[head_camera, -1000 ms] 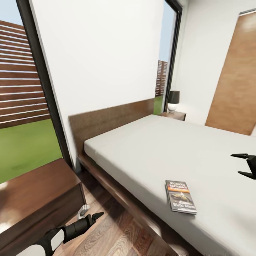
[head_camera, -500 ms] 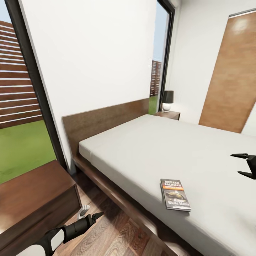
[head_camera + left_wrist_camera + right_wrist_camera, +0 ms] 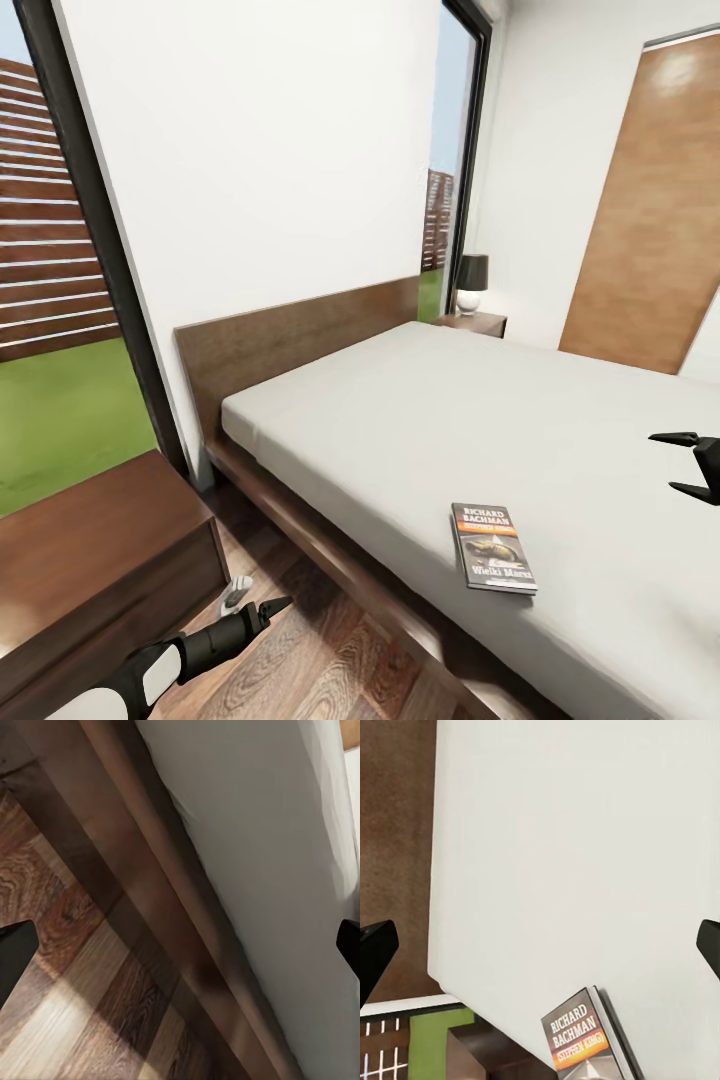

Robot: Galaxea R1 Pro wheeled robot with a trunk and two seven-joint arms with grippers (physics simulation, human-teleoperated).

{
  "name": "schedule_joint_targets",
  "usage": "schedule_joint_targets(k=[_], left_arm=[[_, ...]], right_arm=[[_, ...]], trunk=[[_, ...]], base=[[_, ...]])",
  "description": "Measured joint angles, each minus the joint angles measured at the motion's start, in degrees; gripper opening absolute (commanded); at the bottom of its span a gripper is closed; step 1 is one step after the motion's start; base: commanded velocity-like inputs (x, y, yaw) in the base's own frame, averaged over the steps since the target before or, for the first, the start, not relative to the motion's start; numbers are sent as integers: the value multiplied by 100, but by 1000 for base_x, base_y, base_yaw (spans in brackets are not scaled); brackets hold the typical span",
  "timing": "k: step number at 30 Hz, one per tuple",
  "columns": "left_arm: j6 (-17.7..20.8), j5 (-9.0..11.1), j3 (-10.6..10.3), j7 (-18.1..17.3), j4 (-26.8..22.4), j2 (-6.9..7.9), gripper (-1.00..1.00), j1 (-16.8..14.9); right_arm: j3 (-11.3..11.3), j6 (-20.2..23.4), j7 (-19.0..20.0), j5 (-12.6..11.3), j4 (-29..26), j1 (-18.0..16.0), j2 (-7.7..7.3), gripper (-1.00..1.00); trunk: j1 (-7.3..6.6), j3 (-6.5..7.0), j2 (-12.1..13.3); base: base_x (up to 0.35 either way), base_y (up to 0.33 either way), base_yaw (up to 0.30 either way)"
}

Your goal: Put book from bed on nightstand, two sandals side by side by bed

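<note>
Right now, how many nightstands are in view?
2. One nightstand stands near the robot, left of the bed by the window. The other is at the bed's far side, with a lamp on it.

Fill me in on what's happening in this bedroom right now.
Nothing is being handled yet. The book lies flat on the bed, near the edge closest to the robot. The right tool hangs open above the mattress, off to the book's side and not touching it. The left tool is low over the wood floor beside the bed frame, open and empty. A nightstand stands by the headboard.
</note>
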Motion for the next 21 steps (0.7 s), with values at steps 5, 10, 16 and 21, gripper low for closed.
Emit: schedule_joint_targets(k=[5, 10, 16, 21], left_arm=[[11, 2, 0, 11, 0, 0, 100, 0], [32, 4, 0, 30, 1, -8, 100, -1], [46, 4, 7, 0, 1, -16, 100, -1], [52, 11, 9, -41, -1, -21, 100, -1]], right_arm=[[0, 8, 2, -16, 0, 0, 0, 100], [-1, 16, 41, -25, -1, 1, -1, 100], [-1, 19, 167, 18, -1, 2, -2, 100], [-1, 19, 217, 35, 3, 2, -2, 100]], trunk=[[0, 0, 0], [0, 0, 0], [0, 0, 0], [0, 0, 0]], base=[[0, 0, -5], [0, 0, -112], [0, 0, -214], [0, 0, -247]])
